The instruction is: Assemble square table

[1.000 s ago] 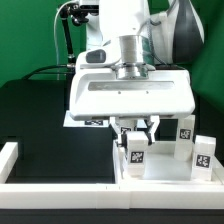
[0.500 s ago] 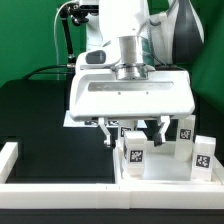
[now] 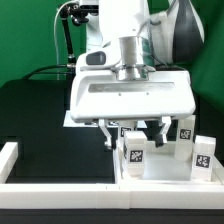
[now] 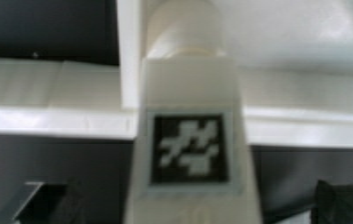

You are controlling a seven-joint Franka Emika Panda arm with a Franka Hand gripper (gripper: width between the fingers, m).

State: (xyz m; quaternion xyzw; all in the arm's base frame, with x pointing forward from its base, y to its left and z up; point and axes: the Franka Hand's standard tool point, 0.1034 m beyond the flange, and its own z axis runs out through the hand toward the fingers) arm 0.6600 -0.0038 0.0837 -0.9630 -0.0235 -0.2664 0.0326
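Note:
My gripper [image 3: 135,134] hangs over the square table top [image 3: 165,176], a white tray at the exterior view's lower right. Its jaws stand wide open on either side of a white leg [image 3: 135,151] with a black-and-white tag, which stands upright on the top and is not touched. Two more tagged legs [image 3: 203,152] [image 3: 185,130] stand upright further right. In the wrist view the same leg [image 4: 192,120] fills the middle, with the dark fingertips [image 4: 45,200] apart at both sides of my gripper [image 4: 194,205].
A long low white border wall [image 3: 60,195] runs along the front and turns up at the exterior view's left [image 3: 8,155]. The table is black. A piece of the marker board [image 3: 92,122] shows under the gripper body.
The jaws have opened: one second ago they were closed on the leg, now they stand wide apart around it. The leg stays upright on the top.

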